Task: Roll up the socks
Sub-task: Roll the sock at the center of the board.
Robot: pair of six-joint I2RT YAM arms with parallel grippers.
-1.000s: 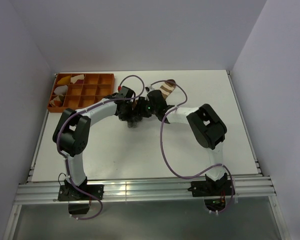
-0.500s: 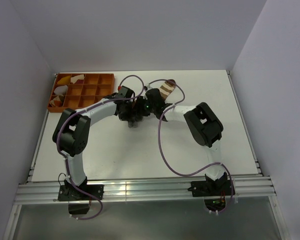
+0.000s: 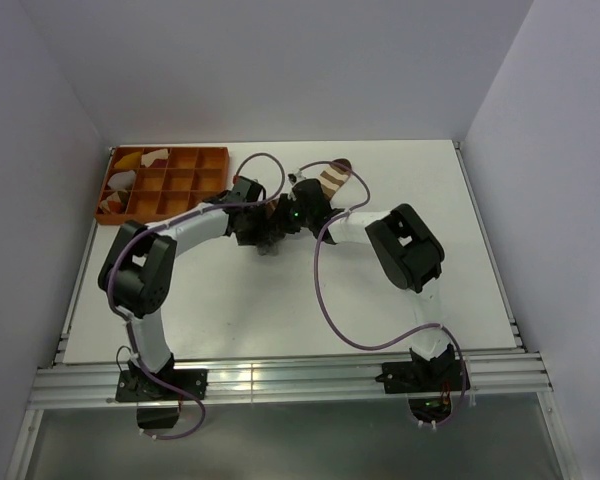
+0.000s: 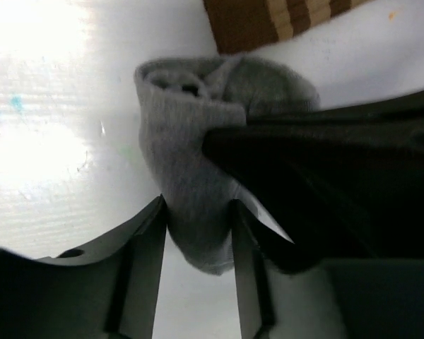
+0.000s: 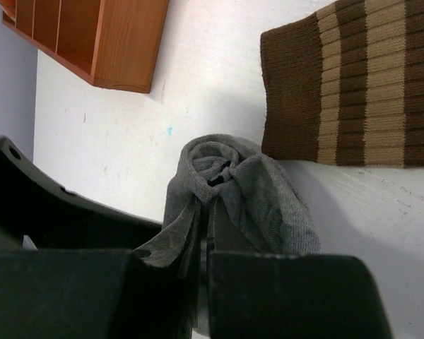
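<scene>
The grey sock (image 4: 198,176) is a rolled bundle on the white table, mid-back in the top view (image 3: 268,243). My left gripper (image 4: 198,212) stands open, a finger on each side of the bundle's near end. My right gripper (image 5: 205,226) is shut on a fold of the grey sock (image 5: 247,191), just below the roll's centre. Both grippers meet over the bundle, the left one (image 3: 258,230) and the right one (image 3: 283,222). The brown striped sock (image 5: 353,85) lies flat just behind the bundle (image 3: 332,180), and its cuff end shows in the left wrist view (image 4: 268,21).
An orange compartment tray (image 3: 170,149) with yellow and white cloth pieces sits at the back left, its corner showing in the right wrist view (image 5: 120,42). The right arm's dark body (image 4: 325,183) fills the right side of the left wrist view.
My right gripper has closed on the grey sock. My left gripper's jaws have come apart around the bundle, and the left arm's elbow has shifted slightly left.
</scene>
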